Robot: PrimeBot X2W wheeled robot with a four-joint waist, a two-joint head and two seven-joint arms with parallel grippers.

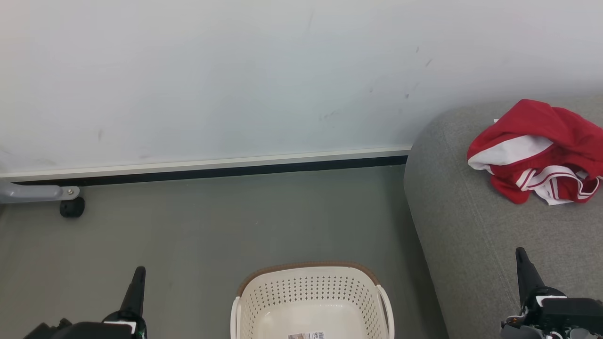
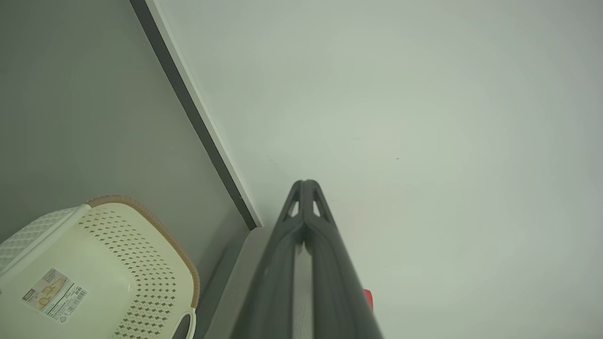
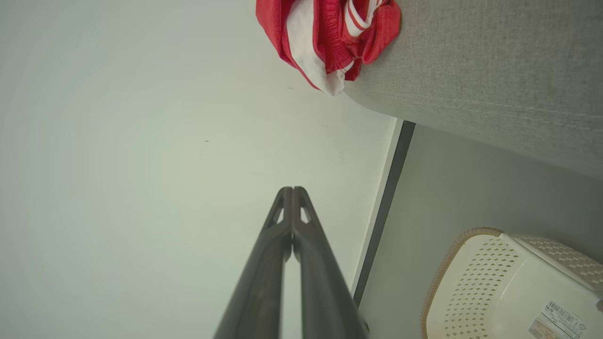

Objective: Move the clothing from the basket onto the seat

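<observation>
on the seat, bunched red clothing

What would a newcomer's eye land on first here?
The red and white clothing stands out at once, bunched on the grey seat at the right of the head view. Low in the middle, the cream basket stands on the floor, and what shows of its inside is bare but for a sticker. The left gripper and right gripper sit low, shut, holding nothing.
</observation>
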